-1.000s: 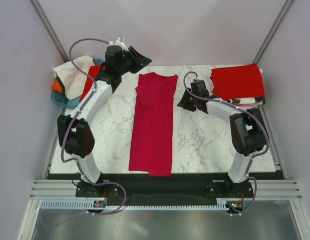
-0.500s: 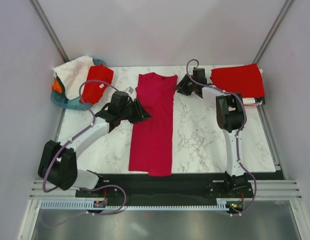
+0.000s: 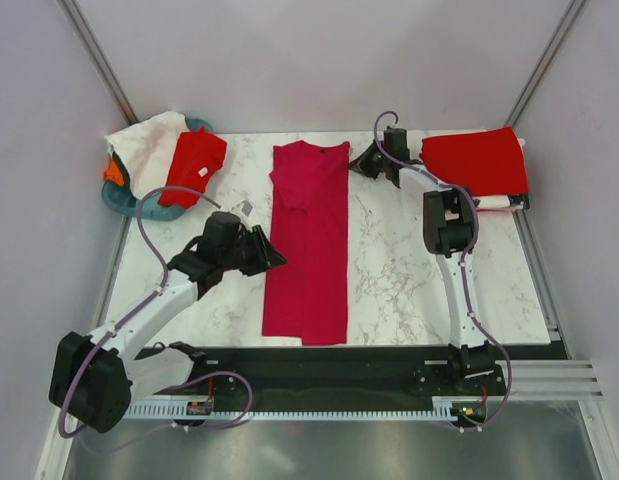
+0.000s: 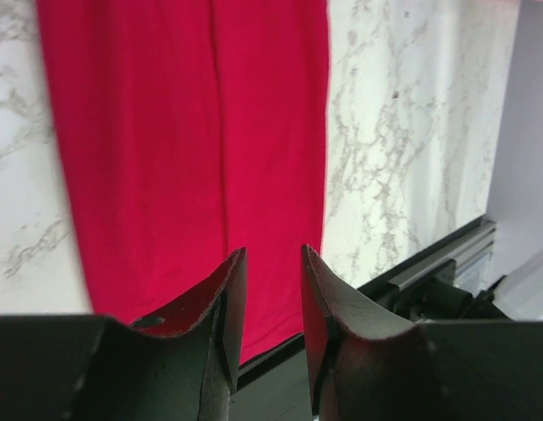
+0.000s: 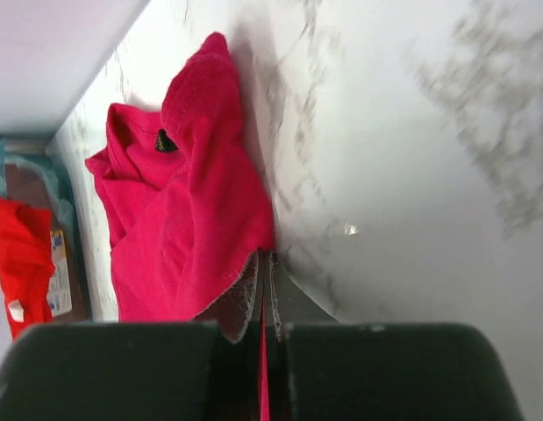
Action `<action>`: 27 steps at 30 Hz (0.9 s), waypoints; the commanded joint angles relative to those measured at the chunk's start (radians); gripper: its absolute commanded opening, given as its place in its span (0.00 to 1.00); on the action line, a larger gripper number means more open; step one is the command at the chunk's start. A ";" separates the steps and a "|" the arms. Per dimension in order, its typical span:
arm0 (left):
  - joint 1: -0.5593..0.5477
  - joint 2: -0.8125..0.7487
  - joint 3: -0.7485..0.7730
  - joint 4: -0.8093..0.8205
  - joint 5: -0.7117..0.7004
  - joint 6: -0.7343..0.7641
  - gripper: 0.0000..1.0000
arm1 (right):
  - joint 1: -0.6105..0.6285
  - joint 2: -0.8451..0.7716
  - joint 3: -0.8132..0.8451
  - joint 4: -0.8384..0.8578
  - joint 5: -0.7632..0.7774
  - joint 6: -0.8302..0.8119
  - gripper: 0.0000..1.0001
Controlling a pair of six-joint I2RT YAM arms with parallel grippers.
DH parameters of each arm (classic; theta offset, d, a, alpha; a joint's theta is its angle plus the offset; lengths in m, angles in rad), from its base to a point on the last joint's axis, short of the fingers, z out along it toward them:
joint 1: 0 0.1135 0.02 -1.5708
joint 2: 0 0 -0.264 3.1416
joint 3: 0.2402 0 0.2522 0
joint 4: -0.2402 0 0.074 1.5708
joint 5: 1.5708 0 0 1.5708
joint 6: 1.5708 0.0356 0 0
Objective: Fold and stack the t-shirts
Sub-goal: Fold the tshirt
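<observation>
Two grippers flank your crimson t-shirt (image 3: pixel 307 250), laid from far edge to near edge of the table (image 3: pixel 409 270). The right gripper (image 3: pixel 361 163) pinches its far shoulder, probably to straighten it. The left gripper (image 3: pixel 271 255) hovers half-spread and empty.

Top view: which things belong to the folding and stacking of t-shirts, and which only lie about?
Job: crimson shirt, pinched at its edge by the right hand; folded red shirt; loose red shirt; white shirt.
Lying about: teal basket; marble table.
</observation>
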 commanded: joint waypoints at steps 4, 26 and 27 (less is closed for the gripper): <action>0.004 -0.021 -0.055 -0.053 -0.083 0.051 0.41 | -0.089 0.097 0.179 -0.080 0.005 0.019 0.00; 0.045 0.083 -0.106 -0.050 -0.049 0.065 0.50 | 0.070 -0.839 -1.138 0.006 0.097 -0.121 0.49; 0.047 0.077 -0.109 -0.047 -0.046 0.066 0.50 | 0.110 -0.879 -1.189 0.006 0.114 -0.113 0.49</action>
